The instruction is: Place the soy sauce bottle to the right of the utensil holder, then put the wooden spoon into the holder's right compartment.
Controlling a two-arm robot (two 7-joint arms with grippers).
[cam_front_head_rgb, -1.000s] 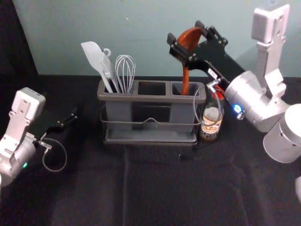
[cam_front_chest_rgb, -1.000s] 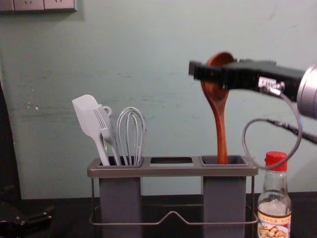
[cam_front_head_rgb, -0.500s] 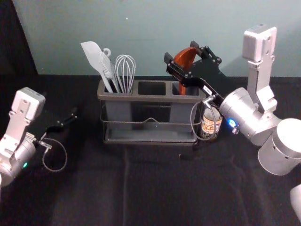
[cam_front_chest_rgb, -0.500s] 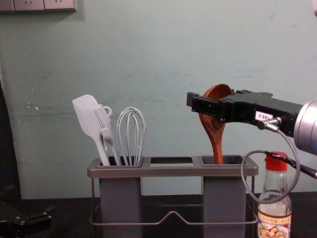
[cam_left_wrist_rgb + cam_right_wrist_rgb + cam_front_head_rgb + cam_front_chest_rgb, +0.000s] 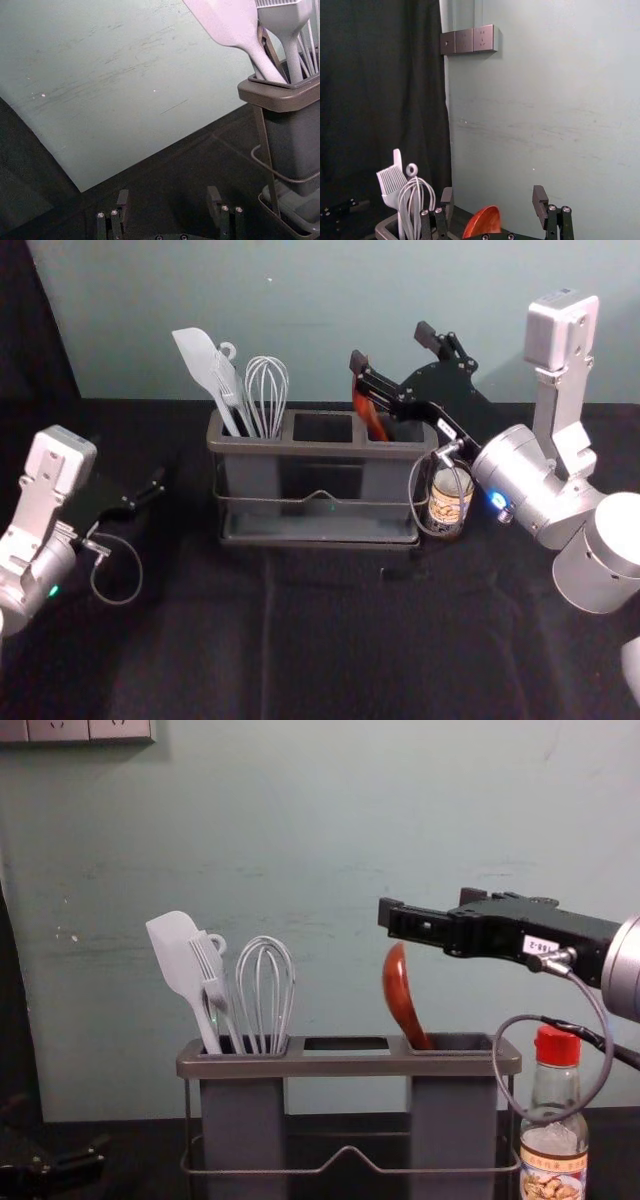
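1. Soy sauce bottle (image 5: 554,1120) stands right of the utensil holder (image 5: 348,1065); wooden spoon (image 5: 400,995) leans left in its right compartment.
2. Placements look done; withdrawing the right pincer (image 5: 392,346), spread above the holder, likely remains.
3. Left pincer (image 5: 168,195) idles at left, apart.
4. Chest view bares the red cap (image 5: 557,1046); right arm (image 5: 515,475) covers it in the head view.

The spoon (image 5: 399,992) — its lower end — is hidden.

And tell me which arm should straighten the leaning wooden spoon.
Right arm, I'd say: its open gripper hovers near the top of the wooden spoon, which leans in the right compartment. The left gripper is off the left side of the holder, beyond the whisk and spatula.
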